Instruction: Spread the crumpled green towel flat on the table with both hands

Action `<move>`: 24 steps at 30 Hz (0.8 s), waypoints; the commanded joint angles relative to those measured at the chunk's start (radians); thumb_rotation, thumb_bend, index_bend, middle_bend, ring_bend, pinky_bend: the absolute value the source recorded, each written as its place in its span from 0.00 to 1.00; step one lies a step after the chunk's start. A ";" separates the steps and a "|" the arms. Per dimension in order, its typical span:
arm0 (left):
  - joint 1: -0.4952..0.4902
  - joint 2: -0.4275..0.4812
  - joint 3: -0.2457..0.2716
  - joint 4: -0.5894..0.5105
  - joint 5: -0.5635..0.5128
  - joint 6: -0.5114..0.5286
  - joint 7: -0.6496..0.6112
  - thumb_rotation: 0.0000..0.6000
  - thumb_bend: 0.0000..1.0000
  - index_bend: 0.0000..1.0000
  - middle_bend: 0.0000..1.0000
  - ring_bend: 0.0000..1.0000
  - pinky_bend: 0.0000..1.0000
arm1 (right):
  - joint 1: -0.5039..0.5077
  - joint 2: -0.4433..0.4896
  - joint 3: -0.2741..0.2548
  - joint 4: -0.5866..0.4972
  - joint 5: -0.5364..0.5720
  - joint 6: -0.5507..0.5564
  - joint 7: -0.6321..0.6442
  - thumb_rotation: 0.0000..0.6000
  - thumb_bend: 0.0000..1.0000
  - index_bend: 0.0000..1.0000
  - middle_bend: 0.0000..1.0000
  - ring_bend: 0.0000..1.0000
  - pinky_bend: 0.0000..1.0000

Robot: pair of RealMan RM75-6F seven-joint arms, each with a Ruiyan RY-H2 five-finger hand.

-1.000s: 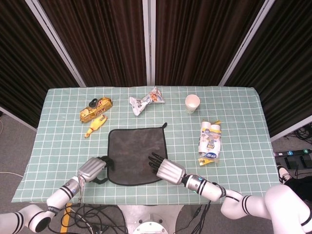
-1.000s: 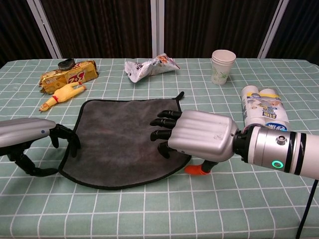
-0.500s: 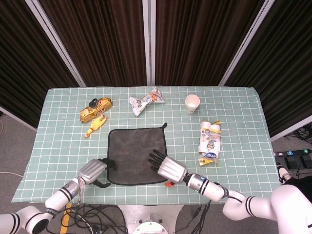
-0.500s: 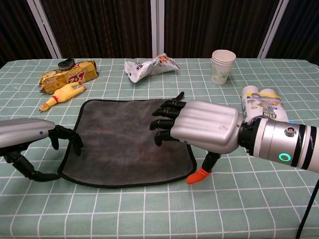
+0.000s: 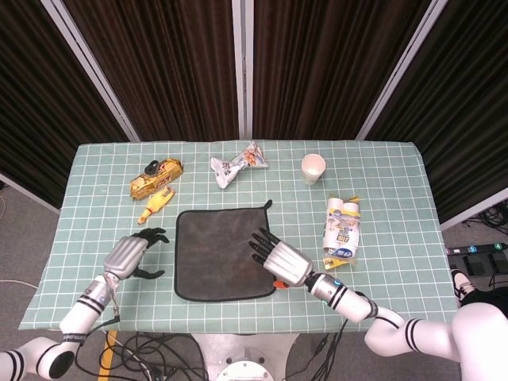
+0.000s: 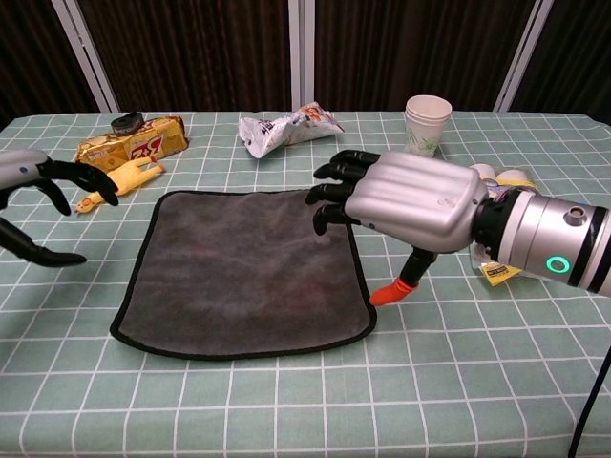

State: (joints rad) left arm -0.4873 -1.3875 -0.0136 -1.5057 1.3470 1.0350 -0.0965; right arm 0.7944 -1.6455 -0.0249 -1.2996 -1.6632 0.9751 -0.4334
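- Towel (image 5: 225, 252) lies flat on counter (image 5: 381, 198).
- Left hand (image 5: 127, 255) clear of towel, fingers apart, empty.
- Right hand (image 6: 410, 201) above towel's right edge, fingers spread, empty.

In the chest view the left hand (image 6: 38, 196) is cut off by the frame's left edge, and the right hand (image 6: 406, 205) hides the towel's (image 6: 243, 272) far right corner

A dark towel (image 6: 243, 277) is seen lying flat at frame centre on the checked desk (image 6: 286, 401). An empty right hand (image 6: 396, 205) is raised over its right edge; an empty left hand (image 6: 38, 191) is seen at far left.
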 commanded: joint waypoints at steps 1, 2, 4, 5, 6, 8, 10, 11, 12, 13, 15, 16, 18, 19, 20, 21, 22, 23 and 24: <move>0.025 0.009 -0.026 0.004 -0.030 0.034 -0.015 0.91 0.16 0.27 0.19 0.16 0.29 | 0.000 -0.059 -0.010 0.062 0.004 -0.025 0.001 0.66 0.00 0.26 0.10 0.00 0.00; 0.030 0.012 -0.029 0.003 -0.032 0.040 -0.017 0.91 0.16 0.27 0.19 0.16 0.29 | 0.000 -0.070 -0.012 0.076 0.003 -0.028 0.002 0.67 0.00 0.26 0.10 0.00 0.00; 0.038 0.019 -0.030 -0.001 -0.033 0.049 -0.020 0.91 0.16 0.27 0.19 0.16 0.29 | -0.004 -0.085 -0.019 0.096 -0.003 -0.025 0.006 0.66 0.00 0.26 0.10 0.00 0.00; 0.042 0.022 -0.030 -0.004 -0.031 0.053 -0.022 0.91 0.16 0.27 0.19 0.16 0.29 | -0.008 -0.086 -0.023 0.099 -0.006 -0.020 0.010 0.66 0.00 0.26 0.10 0.00 0.00; 0.045 0.025 -0.028 -0.006 -0.029 0.055 -0.023 0.91 0.16 0.27 0.19 0.16 0.29 | -0.012 -0.083 -0.028 0.098 -0.008 -0.016 0.011 0.66 0.00 0.26 0.10 0.00 0.00; 0.049 0.027 -0.024 -0.009 -0.024 0.056 -0.025 0.91 0.16 0.27 0.19 0.16 0.29 | -0.022 -0.072 -0.040 0.090 -0.014 -0.007 0.010 0.67 0.00 0.26 0.10 0.00 0.00; 0.051 0.027 -0.019 -0.007 -0.019 0.051 -0.022 0.91 0.16 0.27 0.19 0.16 0.29 | -0.034 -0.059 -0.056 0.077 -0.019 -0.004 0.009 0.66 0.00 0.26 0.10 0.00 0.00; 0.052 0.027 -0.018 -0.007 -0.017 0.049 -0.022 0.91 0.16 0.27 0.19 0.16 0.29 | -0.038 -0.055 -0.064 0.073 -0.022 -0.003 0.006 0.66 0.00 0.26 0.10 0.00 0.00; 0.052 0.026 -0.017 -0.007 -0.016 0.047 -0.020 0.91 0.16 0.27 0.19 0.16 0.29 | -0.044 -0.052 -0.072 0.071 -0.027 0.000 0.000 0.66 0.00 0.26 0.10 0.00 0.00; 0.053 0.025 -0.017 -0.007 -0.015 0.047 -0.019 0.91 0.16 0.27 0.19 0.16 0.29 | -0.048 -0.051 -0.076 0.071 -0.030 0.003 -0.002 0.66 0.00 0.26 0.10 0.00 0.00; 0.054 0.023 -0.020 -0.007 -0.014 0.050 -0.017 0.91 0.16 0.27 0.19 0.16 0.29 | -0.057 -0.050 -0.071 0.072 -0.030 0.019 0.000 0.66 0.00 0.26 0.10 0.00 0.00; 0.055 0.023 -0.022 -0.008 -0.014 0.053 -0.017 0.91 0.16 0.27 0.19 0.16 0.29 | -0.059 -0.048 -0.065 0.071 -0.031 0.031 0.002 0.67 0.00 0.26 0.10 0.00 0.00; 0.059 0.027 -0.028 -0.009 -0.013 0.063 -0.016 0.91 0.16 0.27 0.19 0.16 0.29 | -0.065 -0.036 -0.045 0.056 -0.034 0.068 0.012 0.68 0.00 0.26 0.10 0.00 0.00; 0.061 0.029 -0.031 -0.009 -0.013 0.068 -0.015 0.91 0.16 0.27 0.19 0.16 0.29 | -0.069 -0.024 -0.036 0.043 -0.035 0.087 0.019 0.69 0.00 0.26 0.10 0.00 0.00; 0.064 0.033 -0.035 -0.010 -0.014 0.075 -0.015 0.92 0.16 0.27 0.19 0.16 0.29 | -0.072 -0.009 -0.026 0.027 -0.034 0.105 0.026 0.69 0.00 0.26 0.10 0.00 0.00; 0.069 0.038 -0.040 -0.012 -0.015 0.088 -0.013 0.93 0.16 0.27 0.19 0.16 0.29 | -0.079 0.017 -0.015 0.003 -0.032 0.129 0.032 0.71 0.00 0.26 0.10 0.00 0.00; 0.073 0.042 -0.044 -0.013 -0.016 0.098 -0.011 0.94 0.16 0.27 0.19 0.16 0.29 | -0.087 0.040 -0.007 -0.017 -0.029 0.147 0.036 0.72 0.00 0.26 0.10 0.00 0.00; 0.078 0.047 -0.048 -0.014 -0.017 0.110 -0.009 0.96 0.16 0.27 0.19 0.16 0.29 | -0.095 0.066 0.000 -0.037 -0.023 0.164 0.039 0.75 0.00 0.26 0.10 0.00 0.00; 0.086 0.054 -0.053 -0.014 -0.021 0.125 -0.004 0.98 0.16 0.27 0.19 0.16 0.29 | -0.106 0.104 0.008 -0.064 -0.014 0.182 0.045 0.79 0.00 0.26 0.10 0.00 0.00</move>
State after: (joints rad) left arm -0.4107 -1.3425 -0.0589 -1.5181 1.3298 1.1449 -0.1060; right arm 0.7109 -1.6032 -0.0419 -1.3123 -1.6896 1.1215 -0.4043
